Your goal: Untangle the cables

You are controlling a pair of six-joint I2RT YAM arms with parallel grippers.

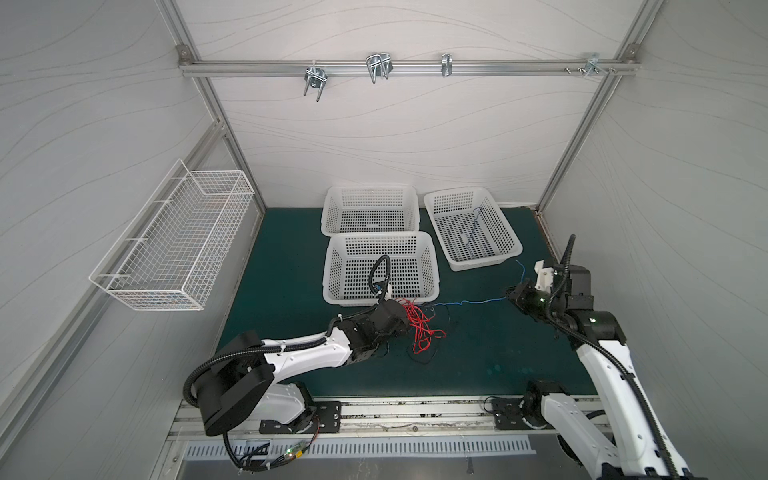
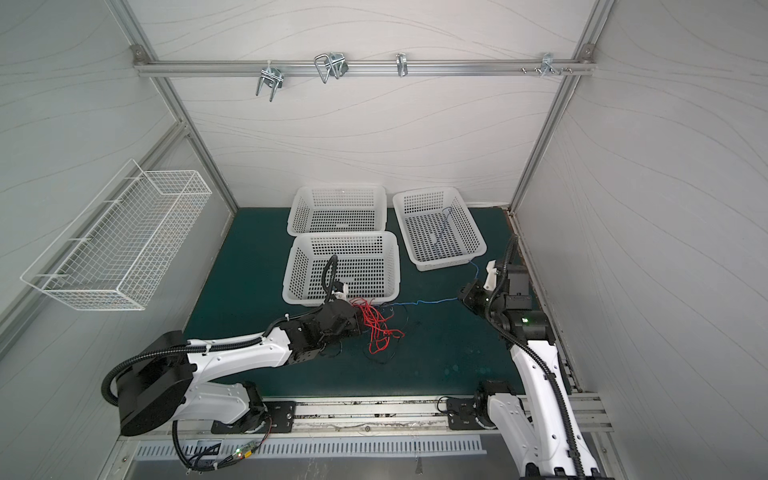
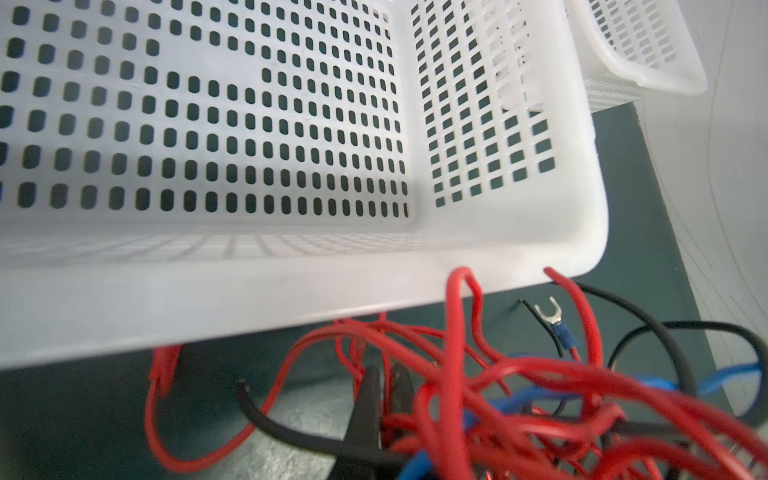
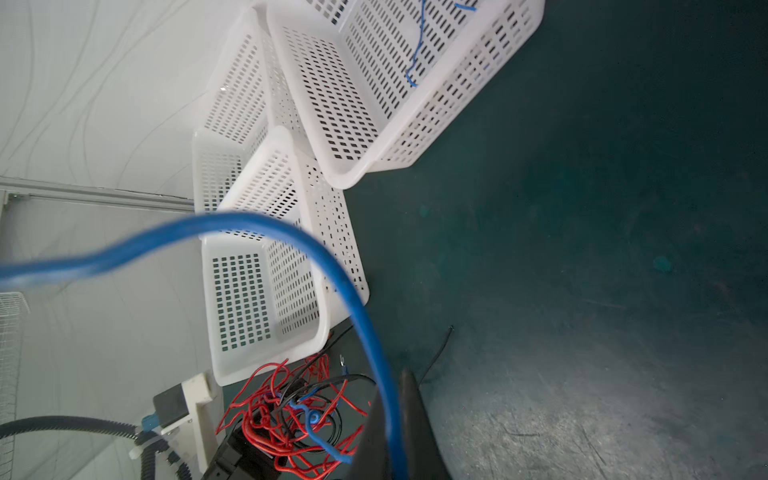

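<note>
Red cables (image 1: 422,328) are bunching in a knot right at the fingertips of my left gripper (image 1: 406,321). Its fingers (image 3: 370,407) are pinching shut on red strands, just beneath the rim of the nearest white perforated basket (image 3: 291,291). My right gripper (image 1: 512,293) is clamping closed on a blue cable (image 1: 469,302). That cable is stretching from its fingers across the green mat (image 1: 478,365) into the knot, where black cables (image 3: 270,422) are mixing in.
</note>
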